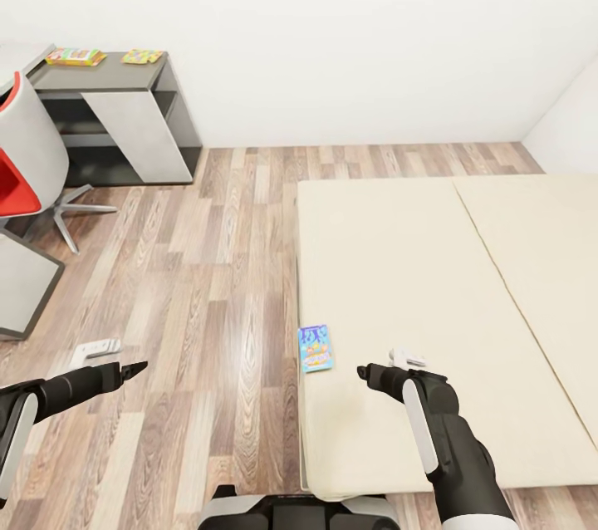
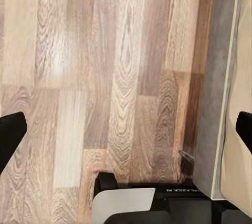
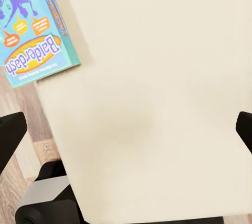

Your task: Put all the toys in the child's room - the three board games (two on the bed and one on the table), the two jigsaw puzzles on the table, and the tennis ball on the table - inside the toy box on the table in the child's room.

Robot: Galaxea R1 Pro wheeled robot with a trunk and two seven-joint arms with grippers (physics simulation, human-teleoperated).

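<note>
- Blue game box (image 1: 316, 347) lies flat on the bed (image 1: 432, 281), at its near-left edge, just left of the right gripper (image 1: 363, 370).
- Right gripper hovers over the mattress, fingers spread wide, empty.
- Left gripper (image 1: 141, 365) hangs above the floor (image 1: 208, 264), apparently parted, empty.
- Step: fetching this box; next, shift right gripper over it and descend.

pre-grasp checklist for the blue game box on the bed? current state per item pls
1. Board game located: ok, flat at the bed's near-left edge.
2. Right gripper open: ok, fingers spread wide, nothing between them.
3. Right gripper over the box: not ok, the box sits off to one side in the right wrist view.
4. Box top free: ok, nothing rests on it.
5. Left gripper out of the way: ok, open over the wood floor.
6. Second board game on the bed: cannot tell.
</note>
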